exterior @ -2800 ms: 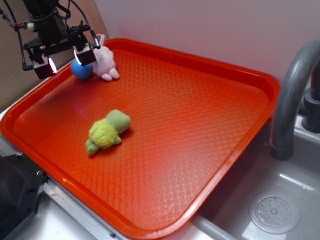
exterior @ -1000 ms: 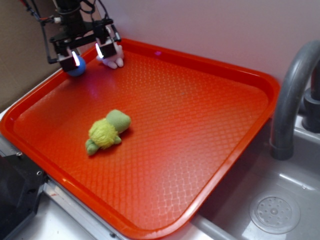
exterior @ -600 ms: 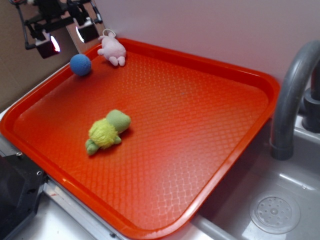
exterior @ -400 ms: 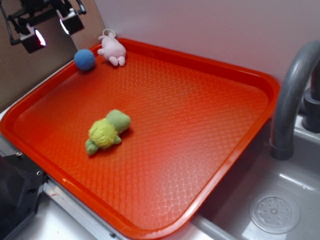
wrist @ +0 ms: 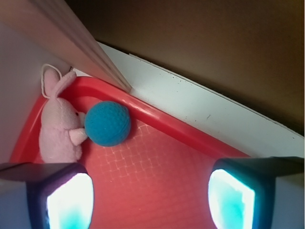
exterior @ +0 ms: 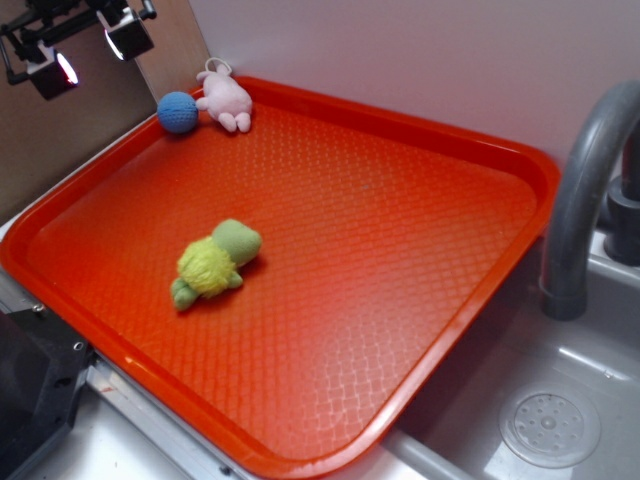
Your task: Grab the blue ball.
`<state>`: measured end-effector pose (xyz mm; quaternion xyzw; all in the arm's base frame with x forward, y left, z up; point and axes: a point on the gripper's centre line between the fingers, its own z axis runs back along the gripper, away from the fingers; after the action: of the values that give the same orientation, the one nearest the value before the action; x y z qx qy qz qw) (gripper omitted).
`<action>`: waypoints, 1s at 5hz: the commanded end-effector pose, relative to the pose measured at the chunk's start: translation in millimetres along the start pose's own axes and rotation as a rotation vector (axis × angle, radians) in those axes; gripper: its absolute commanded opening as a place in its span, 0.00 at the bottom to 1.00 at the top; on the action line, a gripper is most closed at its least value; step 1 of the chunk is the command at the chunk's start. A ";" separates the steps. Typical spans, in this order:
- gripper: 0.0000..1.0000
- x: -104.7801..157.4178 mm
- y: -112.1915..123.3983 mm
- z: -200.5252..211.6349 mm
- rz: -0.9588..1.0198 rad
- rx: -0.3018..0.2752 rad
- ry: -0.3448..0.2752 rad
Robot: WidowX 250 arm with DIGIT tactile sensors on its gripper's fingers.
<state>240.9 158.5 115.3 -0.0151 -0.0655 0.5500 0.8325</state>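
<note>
Since earlier, our gripper (exterior: pixel 83 47) has lifted away, jaws spread and empty, and the blue ball (exterior: pixel 178 112) has rolled against the pink plush (exterior: pixel 226 99). It looks light, soft and roll-prone; we'd pinch across its middle.

blue ball (exterior: pixel 177 112) touching pink plush (exterior: pixel 226 99) in tray (exterior: pixel 420 200) corner | gripper (exterior: pixel 79 51) raised, jaws apart, empty

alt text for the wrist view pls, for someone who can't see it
A blue ball lies in the corner of a red tray, touching a pink plush animal beside it. The open gripper hangs above, empty, its two lit fingertips at the bottom edge.
</note>
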 end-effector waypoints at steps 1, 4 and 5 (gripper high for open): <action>1.00 16.4 11.5 3.6 -0.001 -0.008 -0.060; 1.00 3.0 -24.7 -21.9 0.027 -0.056 -0.090; 1.00 5.6 -30.2 -26.8 0.050 -0.036 -0.098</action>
<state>284.0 134.4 74.5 0.0022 -0.0872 0.5712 0.8161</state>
